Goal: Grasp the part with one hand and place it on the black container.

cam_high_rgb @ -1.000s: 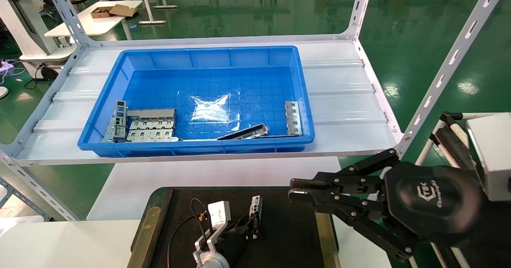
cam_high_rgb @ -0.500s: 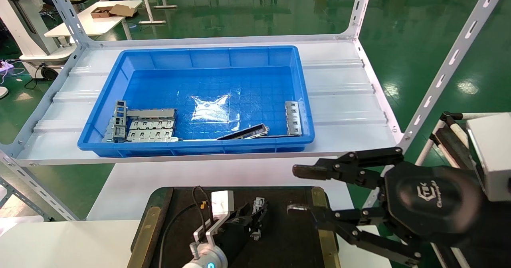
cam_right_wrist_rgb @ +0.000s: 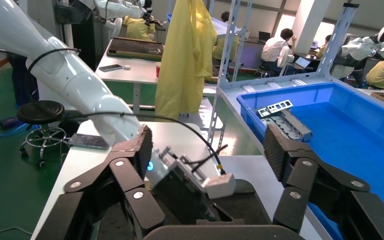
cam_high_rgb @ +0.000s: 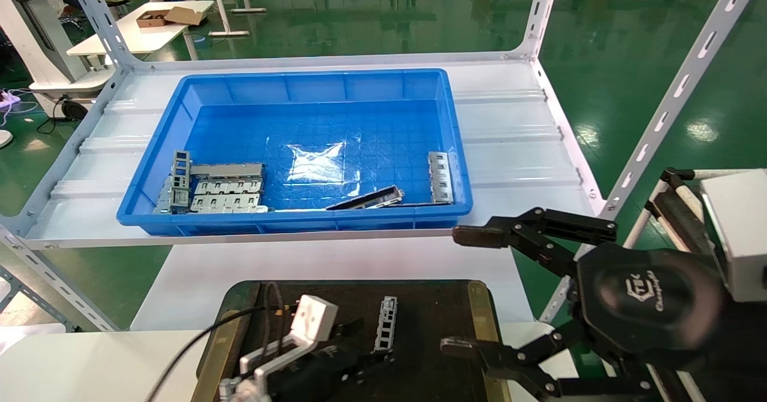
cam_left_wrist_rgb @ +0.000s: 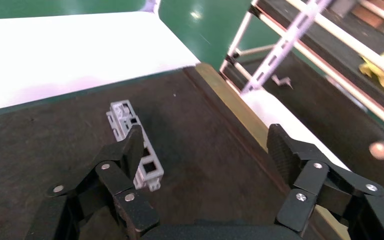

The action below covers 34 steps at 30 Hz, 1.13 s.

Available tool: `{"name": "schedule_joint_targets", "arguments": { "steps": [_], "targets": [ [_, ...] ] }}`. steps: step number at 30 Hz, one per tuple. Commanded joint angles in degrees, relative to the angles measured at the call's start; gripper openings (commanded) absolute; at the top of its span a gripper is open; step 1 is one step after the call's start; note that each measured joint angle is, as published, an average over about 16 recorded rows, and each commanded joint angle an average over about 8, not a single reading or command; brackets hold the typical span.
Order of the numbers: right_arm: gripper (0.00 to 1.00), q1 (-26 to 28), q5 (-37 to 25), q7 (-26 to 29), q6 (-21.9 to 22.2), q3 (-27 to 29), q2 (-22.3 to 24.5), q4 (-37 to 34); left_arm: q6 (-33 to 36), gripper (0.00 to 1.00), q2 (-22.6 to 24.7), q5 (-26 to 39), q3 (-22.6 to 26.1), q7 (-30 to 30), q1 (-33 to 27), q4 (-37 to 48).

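Lying flat on the black container (cam_high_rgb: pixel 431 354), the part (cam_left_wrist_rgb: pixel 135 143) shows free beside the wide left claw (cam_left_wrist_rgb: pixel 207 150); right claw (cam_high_rgb: pixel 467 291) gapes wide

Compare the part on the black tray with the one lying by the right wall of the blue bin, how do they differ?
The part lies alone on the black container, close to the left end effector, whose fingers are open and off it. The bin part lies in the blue bin on the shelf, against its right wall, far from either end effector. The tray part lies flat, showing its windows face-up; the bin part looks propped on its edge. Both are silver-grey with a row of rectangular cutouts.
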Motion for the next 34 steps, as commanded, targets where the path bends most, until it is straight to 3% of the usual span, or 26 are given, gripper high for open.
{"name": "schedule_joint_targets", "arguments": {
  "steps": [1, 11, 19, 25, 34],
  "targets": [
    [1.0, 0.0, 0.0, 0.0, 0.0, 0.0, 0.0, 0.0, 4.2, 1.0, -2.1, 0.5, -1.5, 0.6, 0.1, -0.6],
    [1.0, 0.0, 0.0, 0.0, 0.0, 0.0, 0.0, 0.0, 26.0, 1.0, -8.3, -6.5, -12.5, 13.2, 3.4, 1.1],
    [1.0, 0.0, 0.0, 0.0, 0.0, 0.0, 0.0, 0.0, 39.3, 1.0, -10.6, -10.5, -16.7, 20.8, 3.2, 6.3],
    [1.0, 0.0, 0.0, 0.0, 0.0, 0.0, 0.0, 0.0, 44.3, 1.0, -10.9, -11.7, -17.6, 22.4, 1.8, 9.7],
    [1.0, 0.0, 0.0, 0.0, 0.0, 0.0, 0.0, 0.0, 46.4, 1.0, -10.2, -11.8, -17.7, 23.1, 0.8, 11.9]
  ]
}}
